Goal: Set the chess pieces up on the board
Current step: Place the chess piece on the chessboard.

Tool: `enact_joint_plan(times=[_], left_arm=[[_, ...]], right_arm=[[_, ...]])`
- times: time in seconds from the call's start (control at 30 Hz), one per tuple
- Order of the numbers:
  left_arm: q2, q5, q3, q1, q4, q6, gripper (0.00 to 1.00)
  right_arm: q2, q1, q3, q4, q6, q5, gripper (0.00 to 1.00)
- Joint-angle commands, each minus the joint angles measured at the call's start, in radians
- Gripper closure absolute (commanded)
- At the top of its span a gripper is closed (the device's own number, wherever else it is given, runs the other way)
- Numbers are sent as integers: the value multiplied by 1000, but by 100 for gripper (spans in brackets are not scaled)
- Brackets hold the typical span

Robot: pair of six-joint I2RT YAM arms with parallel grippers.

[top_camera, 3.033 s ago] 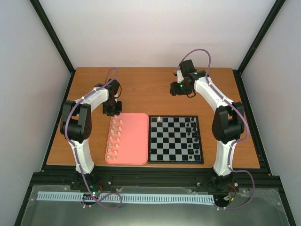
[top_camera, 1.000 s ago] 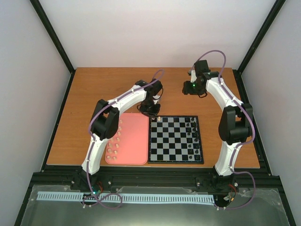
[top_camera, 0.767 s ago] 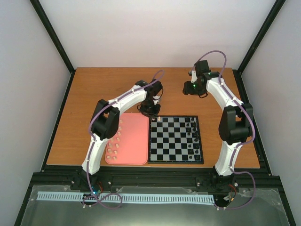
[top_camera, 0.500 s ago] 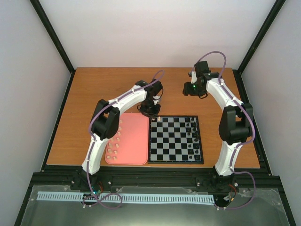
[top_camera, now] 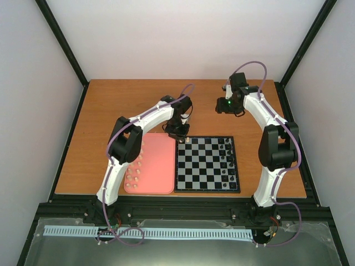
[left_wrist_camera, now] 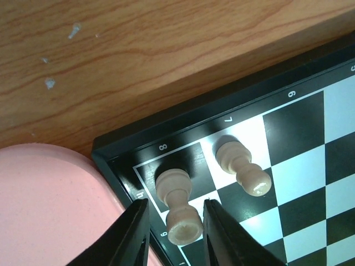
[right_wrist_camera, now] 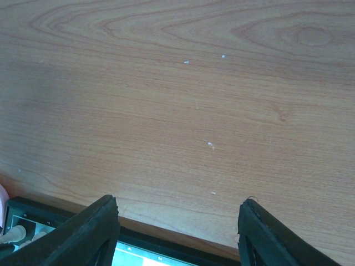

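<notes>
The board (top_camera: 199, 166) lies right of the pink tray (top_camera: 161, 166). Two cream chess pieces stand on its far-left corner squares: one (left_wrist_camera: 176, 194) on the corner square, one (left_wrist_camera: 239, 166) beside it. My left gripper (left_wrist_camera: 175, 202) is open and straddles the corner piece, with a gap at the left finger and the right finger close against it. Several more cream pieces (top_camera: 135, 166) stand in rows on the tray's left side. My right gripper (right_wrist_camera: 178, 200) hangs open over bare wood just beyond the board's far edge (right_wrist_camera: 166, 244), holding nothing.
Black chess pieces (top_camera: 227, 160) fill the board's right-hand columns. The tray's rounded rim (left_wrist_camera: 50, 205) lies just left of my left gripper. Bare wooden table (top_camera: 138, 105) stretches behind the tray and board. Black frame posts edge the table.
My left arm swung from the tray to the board's far-left corner, where a second cream piece now stands. In the last half second its jaws widened off that piece. The right arm shifted slightly right.
</notes>
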Motion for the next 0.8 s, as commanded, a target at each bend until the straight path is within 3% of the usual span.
enact_joint_plan(times=[0.0,0.27,0.43,0.63,0.77], left_arm=[[14,14,37,-4,11,-3,67],[-10,12,53,-4,7,1,41],[-44,-30,105,-3,-25,-1,32],[-109,-115,127,44,-59,-13,31],[-215,-186,-42,130,-23,-37,38]], right_arm=[[-41,-11,-6,11,-6,-4,40],[-43,-11,4,11,-10,-15,40],[-50,-11,18,7,-13,-22,40],[-55,-11,20,7,-10,-38,40],[-56,-11,21,6,-8,-57,39]])
